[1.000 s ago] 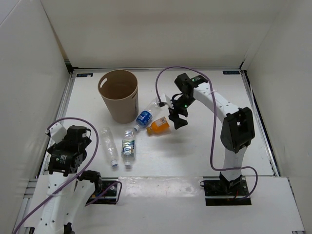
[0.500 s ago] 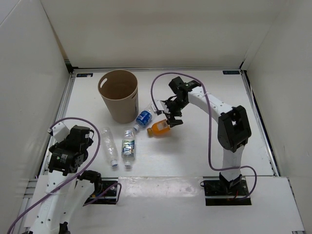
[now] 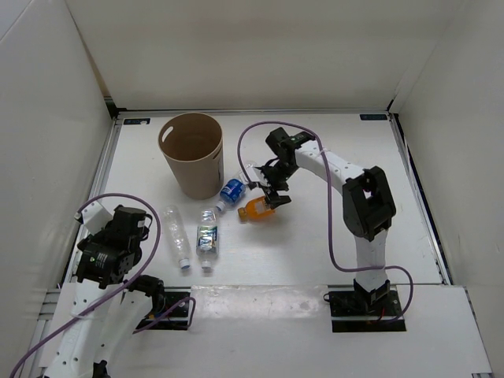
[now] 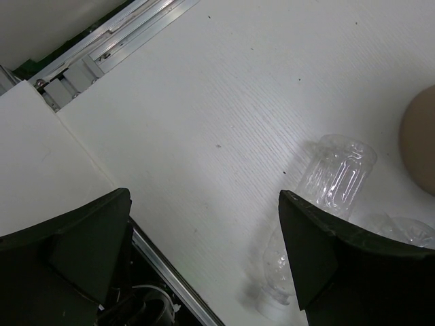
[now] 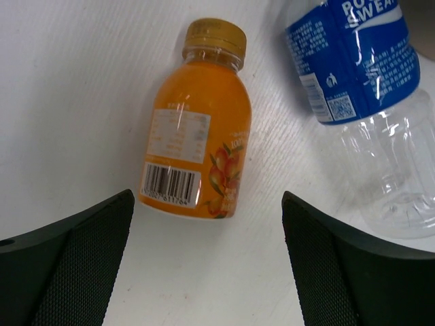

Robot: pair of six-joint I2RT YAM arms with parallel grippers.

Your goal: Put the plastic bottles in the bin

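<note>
The tan bin (image 3: 197, 177) stands at the back left. Four plastic bottles lie on the table in front of it. The orange bottle (image 3: 256, 209) (image 5: 197, 136) and the blue-label bottle (image 3: 231, 190) (image 5: 360, 81) lie side by side. My right gripper (image 3: 270, 191) (image 5: 208, 197) hangs open just above the orange bottle's base, with nothing between its fingers. The green-blue-label bottle (image 3: 207, 236) and the clear plain bottle (image 3: 176, 235) (image 4: 336, 178) lie nearer. My left gripper (image 3: 118, 244) (image 4: 204, 197) is open and empty, left of the clear bottle.
White walls close in the table on three sides. A metal rail (image 4: 115, 41) runs along the left edge. The bin's side (image 4: 421, 136) shows at the right of the left wrist view. The right arm's purple cable (image 3: 331, 228) loops above the table.
My right gripper has moved left and down over the orange bottle. The left arm has stayed still. No bottle has moved.
</note>
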